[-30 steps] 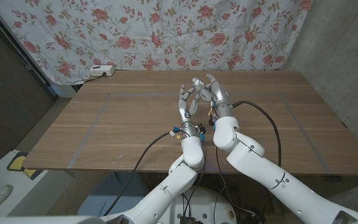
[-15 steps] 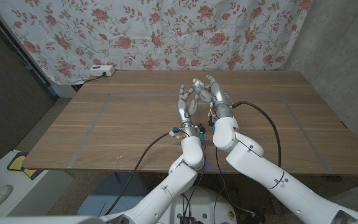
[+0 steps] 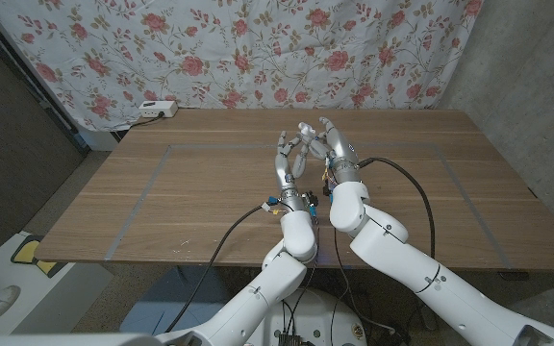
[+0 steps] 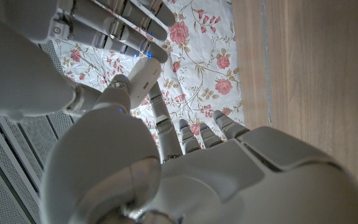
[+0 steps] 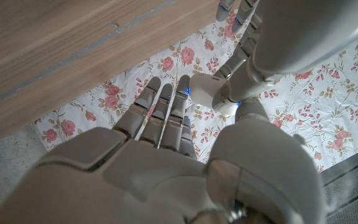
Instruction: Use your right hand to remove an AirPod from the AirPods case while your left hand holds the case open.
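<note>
Standing over one wooden table backed by a floral cloth, my two hands meet above its middle: left hand and right hand together pinch the single white AirPods case at their fingertips, off the tabletop.
</note>
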Robot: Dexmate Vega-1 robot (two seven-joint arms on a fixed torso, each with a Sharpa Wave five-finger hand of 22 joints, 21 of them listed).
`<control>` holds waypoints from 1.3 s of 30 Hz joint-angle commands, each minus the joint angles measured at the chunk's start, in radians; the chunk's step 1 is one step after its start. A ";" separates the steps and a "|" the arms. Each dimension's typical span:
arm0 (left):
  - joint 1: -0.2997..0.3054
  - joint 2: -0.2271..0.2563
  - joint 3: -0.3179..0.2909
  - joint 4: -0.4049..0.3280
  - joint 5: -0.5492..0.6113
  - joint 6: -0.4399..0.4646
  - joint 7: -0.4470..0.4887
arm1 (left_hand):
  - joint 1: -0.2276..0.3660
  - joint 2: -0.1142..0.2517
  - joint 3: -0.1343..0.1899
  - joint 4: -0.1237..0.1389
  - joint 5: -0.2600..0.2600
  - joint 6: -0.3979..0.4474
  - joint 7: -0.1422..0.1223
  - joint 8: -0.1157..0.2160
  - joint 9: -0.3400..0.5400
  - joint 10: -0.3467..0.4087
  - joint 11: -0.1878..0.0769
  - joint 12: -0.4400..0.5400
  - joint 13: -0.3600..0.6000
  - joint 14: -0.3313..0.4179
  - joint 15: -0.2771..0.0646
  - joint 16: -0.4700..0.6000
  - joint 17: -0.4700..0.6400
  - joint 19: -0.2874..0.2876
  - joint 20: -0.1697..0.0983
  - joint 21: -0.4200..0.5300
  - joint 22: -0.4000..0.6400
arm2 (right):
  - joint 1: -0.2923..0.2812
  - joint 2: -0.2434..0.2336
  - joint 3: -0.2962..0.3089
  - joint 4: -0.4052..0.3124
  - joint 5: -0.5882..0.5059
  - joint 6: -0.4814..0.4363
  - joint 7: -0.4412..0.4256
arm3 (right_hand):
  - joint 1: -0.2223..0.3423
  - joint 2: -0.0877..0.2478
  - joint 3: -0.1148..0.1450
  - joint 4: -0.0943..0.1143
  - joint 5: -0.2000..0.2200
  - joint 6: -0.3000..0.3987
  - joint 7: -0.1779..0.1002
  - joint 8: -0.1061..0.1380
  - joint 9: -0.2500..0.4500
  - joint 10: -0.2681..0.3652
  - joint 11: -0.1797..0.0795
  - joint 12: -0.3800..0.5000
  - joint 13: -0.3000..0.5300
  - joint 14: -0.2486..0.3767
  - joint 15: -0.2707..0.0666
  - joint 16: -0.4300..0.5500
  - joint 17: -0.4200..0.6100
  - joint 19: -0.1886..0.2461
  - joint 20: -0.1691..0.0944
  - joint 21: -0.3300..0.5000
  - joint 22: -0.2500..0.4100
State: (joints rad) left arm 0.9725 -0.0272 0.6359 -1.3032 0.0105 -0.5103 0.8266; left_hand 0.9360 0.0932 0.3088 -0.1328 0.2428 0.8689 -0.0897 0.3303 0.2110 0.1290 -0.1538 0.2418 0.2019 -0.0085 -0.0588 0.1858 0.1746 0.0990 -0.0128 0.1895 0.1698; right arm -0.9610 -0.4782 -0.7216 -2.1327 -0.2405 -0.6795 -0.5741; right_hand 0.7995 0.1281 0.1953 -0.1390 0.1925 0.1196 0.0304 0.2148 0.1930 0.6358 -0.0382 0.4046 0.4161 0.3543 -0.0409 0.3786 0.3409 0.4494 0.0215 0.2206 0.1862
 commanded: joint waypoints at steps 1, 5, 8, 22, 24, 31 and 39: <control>0.000 -0.004 -0.002 0.002 0.001 -0.002 0.004 | -0.009 -0.002 -0.006 0.001 -0.009 0.045 -0.036 0.006 0.003 0.005 -0.005 0.004 0.005 0.009 -0.004 0.007 0.002 0.008 -0.001 0.007 0.005 | -0.003 -0.003 -0.003 -0.002 0.001 0.004 0.000 | 0.002 0.008 -0.002 0.004 0.004 0.008 0.001 -0.004 0.005 0.029 -0.028 0.005 0.005 -0.004 -0.084 0.006 0.005 0.001 -0.001 0.003 0.003; -0.001 -0.008 -0.003 0.006 0.004 -0.004 0.009 | -0.029 -0.013 -0.021 0.010 -0.013 0.051 -0.035 0.007 0.003 0.005 -0.008 0.002 0.005 0.011 -0.008 0.008 0.004 0.008 -0.003 0.007 0.005 | -0.004 -0.004 -0.003 -0.002 0.001 0.005 0.001 | 0.001 0.009 -0.002 0.004 0.004 0.008 0.002 -0.004 0.005 0.027 -0.028 0.005 0.005 -0.003 -0.085 0.006 0.005 0.001 0.000 0.003 0.003; -0.003 -0.012 -0.003 0.013 0.005 -0.008 0.014 | -0.041 -0.014 -0.029 0.017 -0.014 0.072 -0.033 0.014 0.002 0.012 -0.010 0.003 0.005 0.015 -0.008 0.009 0.006 0.009 -0.003 0.007 0.005 | -0.005 -0.007 -0.003 -0.002 0.001 0.008 0.003 | 0.001 0.008 -0.003 0.005 0.004 0.009 0.002 -0.004 0.005 0.027 -0.029 0.005 0.005 -0.003 -0.085 0.006 0.005 0.001 0.000 0.003 0.003; -0.009 -0.011 0.000 0.018 -0.001 -0.009 0.001 | -0.018 0.011 -0.023 0.009 -0.010 0.106 -0.017 0.023 0.000 0.033 -0.016 0.006 0.006 0.033 -0.011 0.010 0.004 0.014 0.004 0.008 0.005 | -0.009 -0.011 0.001 -0.003 0.005 0.010 0.005 | 0.001 0.009 -0.004 0.005 0.004 0.009 0.002 -0.005 0.005 0.028 -0.028 0.004 0.005 -0.003 -0.085 0.006 0.005 0.000 0.001 0.003 0.002; -0.009 -0.012 0.001 0.016 -0.002 -0.007 -0.001 | -0.015 0.013 -0.022 0.008 -0.010 0.106 -0.016 0.022 0.000 0.035 -0.017 0.007 0.006 0.034 -0.012 0.010 0.003 0.014 0.005 0.008 0.005 | -0.008 -0.014 -0.001 -0.003 0.003 0.013 0.007 | 0.001 0.009 -0.004 0.005 0.004 0.009 0.002 -0.005 0.005 0.029 -0.028 0.005 0.005 -0.003 -0.085 0.007 0.006 0.000 0.001 0.003 0.002; -0.005 -0.011 0.000 0.009 -0.001 -0.002 0.002 | -0.012 0.034 -0.016 0.012 -0.007 0.089 -0.003 0.017 0.005 0.041 -0.019 0.006 0.006 0.035 -0.011 0.010 0.007 0.016 0.010 0.008 0.006 | -0.007 -0.014 -0.002 -0.005 0.002 0.011 0.009 | 0.001 0.008 -0.005 0.004 0.004 0.009 0.003 -0.005 0.005 0.029 -0.028 0.005 0.006 -0.004 -0.086 0.006 0.005 0.000 0.001 0.004 0.002; -0.003 -0.020 -0.003 0.012 -0.006 -0.009 0.012 | -0.003 0.058 -0.006 0.015 -0.001 0.083 0.025 0.027 0.026 0.049 -0.022 0.006 0.008 0.041 -0.018 0.010 0.009 0.020 0.010 0.009 0.006 | -0.007 -0.016 -0.002 -0.002 0.004 0.012 0.013 | -0.001 0.009 -0.006 0.006 0.004 0.009 0.003 -0.005 0.005 0.027 -0.026 0.004 0.006 -0.003 -0.085 0.006 0.006 0.000 0.001 0.004 0.002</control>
State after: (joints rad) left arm 0.9663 -0.0395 0.6359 -1.2902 0.0100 -0.5188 0.8306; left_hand 0.9389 0.1198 0.2929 -0.1216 0.2361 0.9078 -0.0536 0.3436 0.2061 0.1724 -0.1755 0.2418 0.2073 0.0270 -0.0768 0.1936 0.1795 0.1092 -0.0053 0.1895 0.1722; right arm -0.9684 -0.4902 -0.7220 -2.1363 -0.2378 -0.6697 -0.5667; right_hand 0.7993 0.1283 0.1886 -0.1322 0.1922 0.1196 0.0304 0.2102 0.1930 0.6377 -0.0366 0.4051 0.4204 0.3543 -0.0409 0.3787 0.3408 0.4494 0.0215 0.2206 0.1863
